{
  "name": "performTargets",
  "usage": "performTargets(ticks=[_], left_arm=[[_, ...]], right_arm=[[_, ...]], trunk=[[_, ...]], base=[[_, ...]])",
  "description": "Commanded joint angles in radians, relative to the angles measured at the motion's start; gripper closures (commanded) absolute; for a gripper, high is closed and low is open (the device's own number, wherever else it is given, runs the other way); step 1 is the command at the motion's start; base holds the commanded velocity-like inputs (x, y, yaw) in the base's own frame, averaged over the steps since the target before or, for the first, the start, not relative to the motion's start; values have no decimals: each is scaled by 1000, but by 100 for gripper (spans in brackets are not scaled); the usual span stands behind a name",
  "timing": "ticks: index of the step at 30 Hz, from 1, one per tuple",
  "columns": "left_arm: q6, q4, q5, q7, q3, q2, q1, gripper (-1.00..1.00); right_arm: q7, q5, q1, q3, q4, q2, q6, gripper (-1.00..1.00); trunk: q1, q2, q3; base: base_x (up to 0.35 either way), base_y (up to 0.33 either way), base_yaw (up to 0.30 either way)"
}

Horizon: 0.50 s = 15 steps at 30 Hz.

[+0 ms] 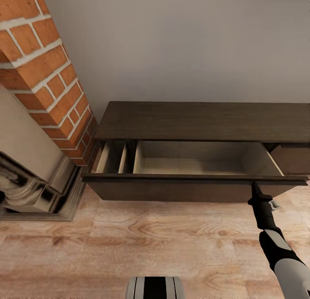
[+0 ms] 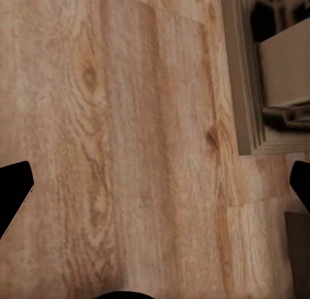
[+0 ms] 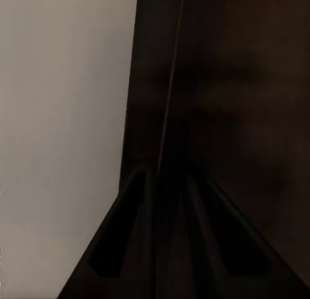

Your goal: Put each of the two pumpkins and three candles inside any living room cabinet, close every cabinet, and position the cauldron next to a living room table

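Fronting grey wall (image 1: 181, 45): open-drawered cabinet (image 1: 202, 120).

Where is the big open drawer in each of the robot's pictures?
Head view: the open drawer sits mid-picture in the cabinet, pale inside, with the right gripper at its front edge.
Left wrist view: I can't find it; there is wooden floor.
Right wrist view: the dark wood close up is probably its front.
Shared landmark: the dark wood of the cabinet.

A living room in a simulated home.
Brick chimney (image 1: 47, 71) over a carved fireplace surround (image 1: 30, 187), low dark cabinet (image 1: 202, 120) against a grey wall (image 1: 181, 41), wood floor (image 1: 129, 247).
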<state>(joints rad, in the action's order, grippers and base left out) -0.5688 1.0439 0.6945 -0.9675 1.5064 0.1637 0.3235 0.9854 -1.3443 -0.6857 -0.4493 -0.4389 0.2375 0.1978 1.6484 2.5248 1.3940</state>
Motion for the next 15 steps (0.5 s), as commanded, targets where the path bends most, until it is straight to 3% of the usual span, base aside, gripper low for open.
performTargets(ticks=[1,15], left_arm=[[-8,1,7,0,0,0,0,-100],[-8,1,7,1,0,2,0,-100]], right_arm=[[7,-10,0,-2,7,0,11,100],[7,-9,0,-2,6,0,10,100]], trunk=[[0,0,1],[0,0,1]], base=[[-175,0,0],[-72,0,0]])
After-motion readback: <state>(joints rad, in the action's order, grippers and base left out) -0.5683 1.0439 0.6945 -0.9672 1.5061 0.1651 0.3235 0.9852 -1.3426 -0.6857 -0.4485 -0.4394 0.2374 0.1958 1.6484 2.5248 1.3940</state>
